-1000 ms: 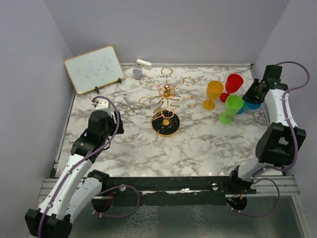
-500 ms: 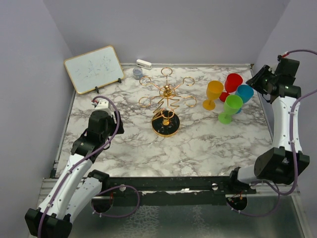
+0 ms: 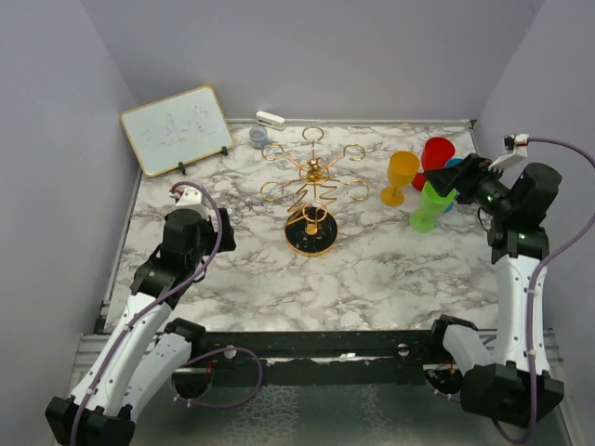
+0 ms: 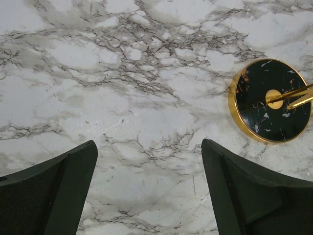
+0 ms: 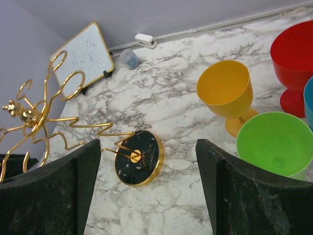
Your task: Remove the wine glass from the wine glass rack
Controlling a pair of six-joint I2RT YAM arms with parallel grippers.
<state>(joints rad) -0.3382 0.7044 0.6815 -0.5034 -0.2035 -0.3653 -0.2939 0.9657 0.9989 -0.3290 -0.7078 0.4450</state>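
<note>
The wine glass rack [image 3: 314, 200] stands in the middle of the bench [image 3: 232, 279]. Right of it stand four wine glasses [image 3: 402, 175]. The right fingers [image 5: 244, 196], spread and empty, hover just beside the green glass [image 3: 433, 203]. The left fingers [image 4: 49, 191], spread, hang left of the rack's base.

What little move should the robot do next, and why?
Probably draw the right gripper straight back toward its base. The wine glass rack looks bare; the yellow glass, red glass, blue glass and green glass stand on the table beside it, and the open jaws hold nothing. The green glass sits close in front, so backing off avoids knocking it.
</note>
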